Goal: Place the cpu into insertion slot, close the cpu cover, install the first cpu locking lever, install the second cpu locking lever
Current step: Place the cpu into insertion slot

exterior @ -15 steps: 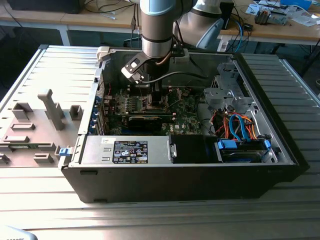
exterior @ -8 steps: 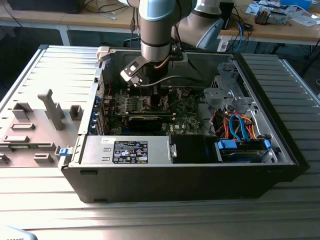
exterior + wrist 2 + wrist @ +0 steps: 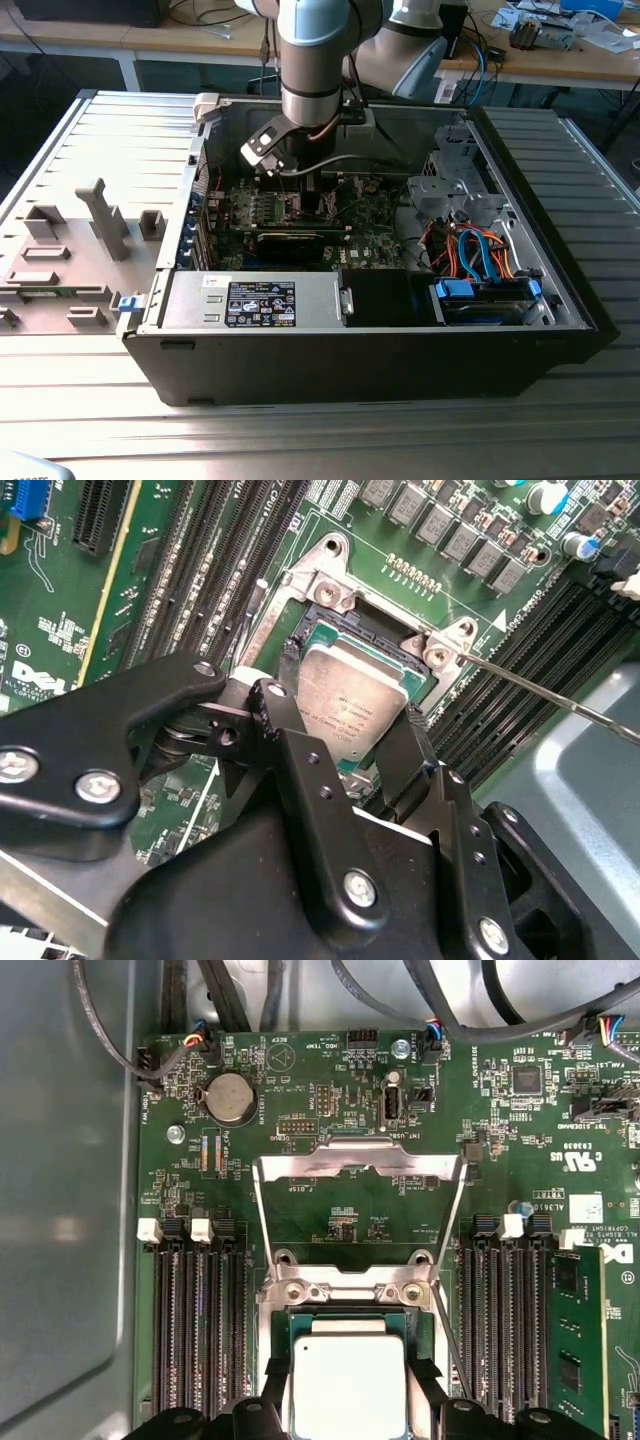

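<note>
Your gripper hides the near edge of the cpu, so you cannot tell whether it sits fully down. The jaws are poised open at opposite edges of that dull grey metal square, which lies in the insertion slot. Memory slots crowd both sides closely. Beyond, the cpu cover lies folded back, leaving the socket uncovered.

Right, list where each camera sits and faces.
Exterior view: off the arm, looking down into the open black computer case; grey-blue robot arm shows.
First wrist view: wrist-mounted, squarely facing the green circuit board; black pincer's edge shows.
Second wrist view: wrist-mounted, facing it obliquely; pincer looms large.
Both wrist views share the pale grey square metal cpu.
</note>
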You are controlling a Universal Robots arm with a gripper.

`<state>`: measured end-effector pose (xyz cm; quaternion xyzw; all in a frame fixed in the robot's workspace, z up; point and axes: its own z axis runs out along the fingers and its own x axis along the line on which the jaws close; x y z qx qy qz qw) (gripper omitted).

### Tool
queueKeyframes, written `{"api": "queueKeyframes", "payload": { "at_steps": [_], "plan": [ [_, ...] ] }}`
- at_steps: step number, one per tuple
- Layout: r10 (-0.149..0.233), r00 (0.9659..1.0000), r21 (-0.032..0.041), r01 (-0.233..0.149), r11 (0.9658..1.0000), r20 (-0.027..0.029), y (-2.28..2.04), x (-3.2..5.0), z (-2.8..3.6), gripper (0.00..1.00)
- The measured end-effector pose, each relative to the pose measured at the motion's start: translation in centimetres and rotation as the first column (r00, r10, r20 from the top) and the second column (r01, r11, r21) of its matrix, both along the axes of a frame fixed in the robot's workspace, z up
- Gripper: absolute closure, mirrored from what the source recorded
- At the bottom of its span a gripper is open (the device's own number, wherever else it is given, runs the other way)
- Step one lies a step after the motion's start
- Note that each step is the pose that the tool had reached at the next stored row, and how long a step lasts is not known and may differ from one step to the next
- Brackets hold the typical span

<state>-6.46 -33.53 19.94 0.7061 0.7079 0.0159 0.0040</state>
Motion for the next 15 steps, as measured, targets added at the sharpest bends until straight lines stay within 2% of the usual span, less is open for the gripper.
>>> {"api": "queueKeyframes", "payload": {
  "at_steps": [11, 12, 13, 15],
  "plan": [
    [-0.001, 1.0000, 0.0002, 0.001, 1.0000, 0.0003, 0.01, 0.00, -0.17, 0.46],
    [-0.001, 1.0000, 0.0007, 0.001, 1.0000, 0.0006, 0.02, 0.01, -0.19, 0.44],
    [-0.001, 1.0000, 0.0004, 0.001, 1.0000, 0.0005, 0.01, 0.01, -0.19, 0.38],
    [-0.001, 1.0000, -0.0003, 0.001, 1.0000, 0.0000, 0.00, 0.00, -0.17, 0.38]
  ]
}}
